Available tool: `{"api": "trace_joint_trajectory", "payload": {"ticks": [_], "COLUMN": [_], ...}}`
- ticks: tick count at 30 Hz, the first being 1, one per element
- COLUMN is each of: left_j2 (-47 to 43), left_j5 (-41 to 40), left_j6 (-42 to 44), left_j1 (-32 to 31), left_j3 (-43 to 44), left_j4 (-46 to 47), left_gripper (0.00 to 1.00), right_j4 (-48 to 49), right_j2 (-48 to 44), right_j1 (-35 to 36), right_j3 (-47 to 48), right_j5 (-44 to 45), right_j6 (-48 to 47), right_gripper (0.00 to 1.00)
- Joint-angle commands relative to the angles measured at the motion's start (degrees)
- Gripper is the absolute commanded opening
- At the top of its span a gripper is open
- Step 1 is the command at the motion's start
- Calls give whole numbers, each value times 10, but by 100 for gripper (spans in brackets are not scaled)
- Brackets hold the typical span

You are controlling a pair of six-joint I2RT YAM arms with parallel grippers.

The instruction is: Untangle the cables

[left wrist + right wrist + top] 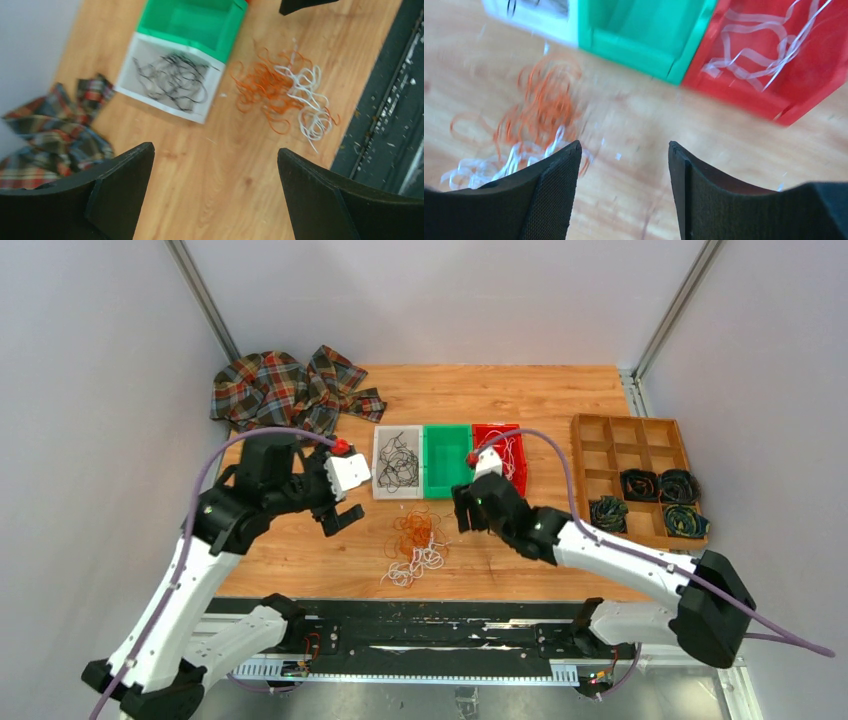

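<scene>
The left tool (214,150) hung wide open above the tabletop (210,200). Its two dark fingers (120,180) were spread with only bare wood between them, gripping nothing and touching nothing. The right tool (624,146) also stood parted, less widely, with its pads empty and clear of the wood.

Seen from above, a tangled heap of orange and white cables (415,543) lay loose on the tabletop between the two tools. It sat at about 4 o'clock from the left tool and 8 o'clock from the right, and neither tool touched it.

At 12 o'clock from the heap three bins stood side by side. A white bin (381,440) held black cables (397,466). A green bin (447,462) sat in the middle. A red bin (519,478) at its 3 o'clock held white cables (508,452). A plaid cloth (285,390) lay crumpled at 11 o'clock from the bins.
</scene>
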Motion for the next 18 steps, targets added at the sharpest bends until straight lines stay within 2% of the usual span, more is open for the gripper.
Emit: {"api": "trace_joint_trajectory", "payload": {"ticks": [1,3,7,11,14,18], "left_j2": [33,58,121,170,190,217], "left_j5": [31,45,62,63,52,36], "left_j6": [-8,-13,-31,-61,-82,-113], "left_j1": [-3,-3,-3,-6,-22,-51], "left_j3": [-61,-90,-130,-172,-211,-240], "left_j4": [0,21,63,111,157,214], "left_gripper": [98,100,94,91,91,91], "right_j4": [-14,-41,-154,-247,-275,-251], "right_j2": [-64,-109,-227,-340,-369,-331], "right_j1": [81,112,160,176,177,176], "right_j3": [-83,-120,-163,-181,-174,-156], "right_j5": [54,61,46,8,10,56], "right_j6": [76,117,178,219,217,185], "right_gripper": [63,60,57,58,59,59]}}
